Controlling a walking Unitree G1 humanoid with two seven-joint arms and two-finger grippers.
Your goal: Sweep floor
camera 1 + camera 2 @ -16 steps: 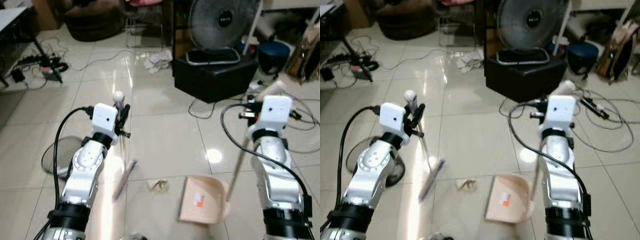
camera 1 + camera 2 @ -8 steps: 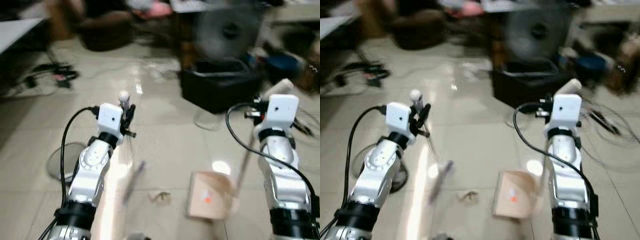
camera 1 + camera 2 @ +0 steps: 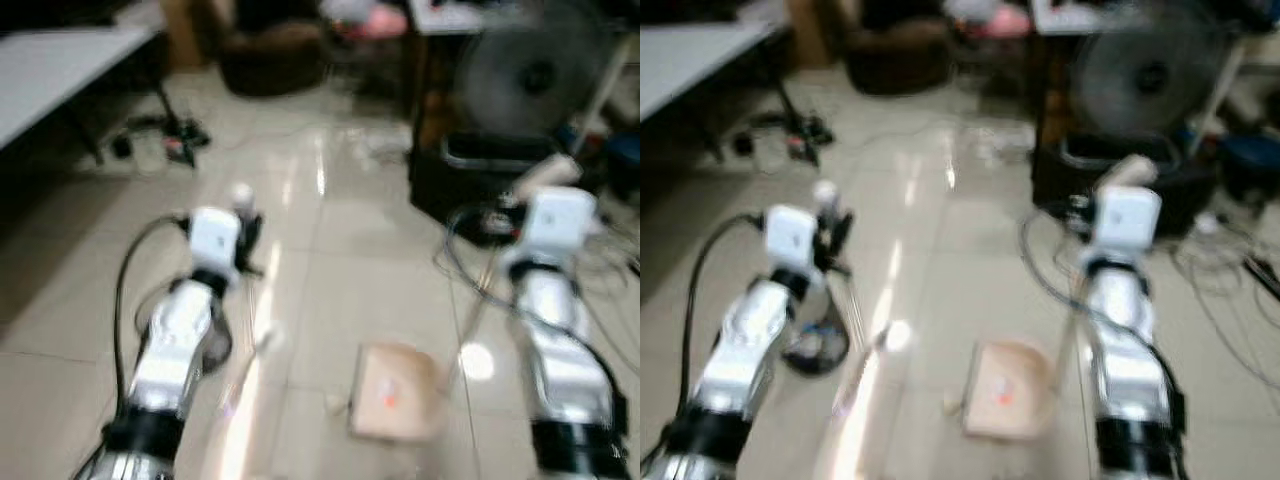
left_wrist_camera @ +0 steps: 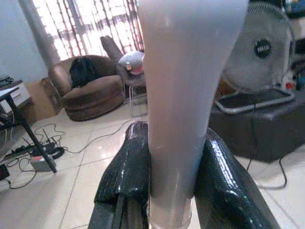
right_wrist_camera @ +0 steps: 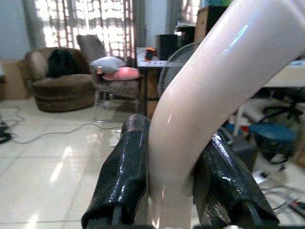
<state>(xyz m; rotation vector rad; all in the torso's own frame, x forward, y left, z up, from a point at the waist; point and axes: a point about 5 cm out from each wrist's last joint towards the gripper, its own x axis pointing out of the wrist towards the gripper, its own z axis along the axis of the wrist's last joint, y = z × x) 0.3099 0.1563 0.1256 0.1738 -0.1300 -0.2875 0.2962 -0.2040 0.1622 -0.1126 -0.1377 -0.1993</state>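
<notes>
Both eye views are blurred. My left gripper point(image 3: 246, 228) is shut on the pale broom handle point(image 4: 186, 95), whose stick slants down to the broom head point(image 3: 262, 343) on the tiled floor. My right gripper point(image 3: 522, 212) is shut on the cream dustpan handle point(image 5: 200, 119). That handle runs down to the beige dustpan point(image 3: 392, 391) lying flat on the floor between my arms. A small bit of debris point(image 3: 333, 403) lies just left of the dustpan. In each wrist view the black fingers point(image 4: 126, 167) point(image 5: 125, 171) press both sides of the handle.
A big fan point(image 3: 530, 75) stands on a black box point(image 3: 462, 180) ahead on the right, with cables point(image 3: 1230, 290) on the floor around it. A round dark base point(image 3: 818, 345) lies by my left arm. A table point(image 3: 50, 60) and brown armchair point(image 3: 275, 55) stand further back.
The whole picture has shifted and blurred more, so the camera has moved. Both grippers keep their hold on the handles. Broom and dustpan stay about where they were between my arms.
</notes>
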